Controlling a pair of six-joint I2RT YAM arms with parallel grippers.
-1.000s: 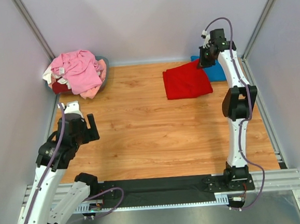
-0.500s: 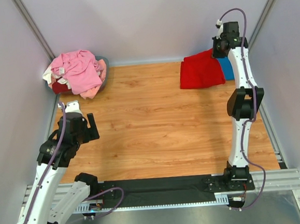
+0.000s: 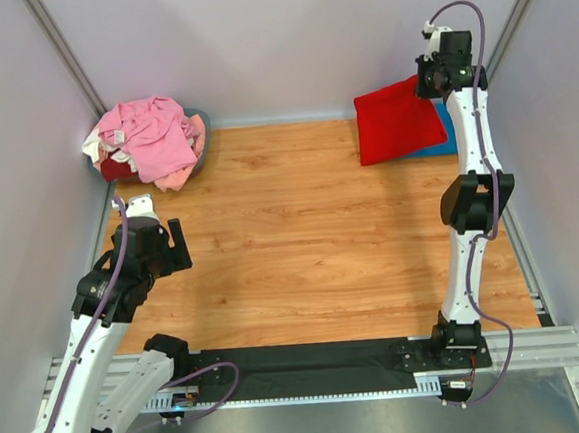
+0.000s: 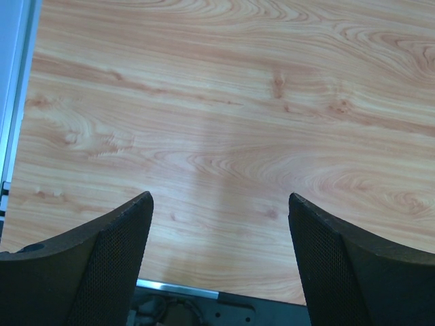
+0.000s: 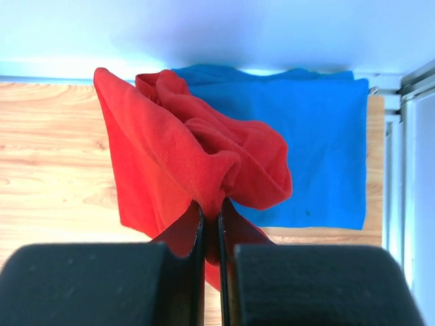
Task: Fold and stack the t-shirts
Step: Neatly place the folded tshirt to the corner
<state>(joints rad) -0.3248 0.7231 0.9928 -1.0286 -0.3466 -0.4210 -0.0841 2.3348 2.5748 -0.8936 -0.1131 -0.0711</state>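
ok quick rundown, everything placed vs the blue t-shirt (image 5: 319,136) since that's the obvious anchor. It's lying flat and folded-ish in the far right corner of the wood table (image 3: 301,236), right up against the back wall. The right gripper (image 5: 211,210) is up above the blue one's left part, fingers squeezed nearly together w/ a bunch of the red t-shirt (image 5: 177,163) pinched btwn them, so def clamped on cloth. The red one hangs down from that pinch in a crumpled drape, overlapping the blue one's left side and spilling further left onto the wood side. Can't tell if its bottom edge is actually resting on the blue one or just hanging in front of it. The rest of the shirts are well apart from the blue one, straight across at the far left corner: a messy pile (image 3: 148,137), mostly pink on top, w/ a bit of cream and something dark red poking out on the left. There's a greyish edge behind the pile, too hidden to say what it is. The left gripper (image 4: 219,198) is also way off from the blue one, over by the near left side, fingers spread wide w/ nothing btwn them, just bare wood grain under it.
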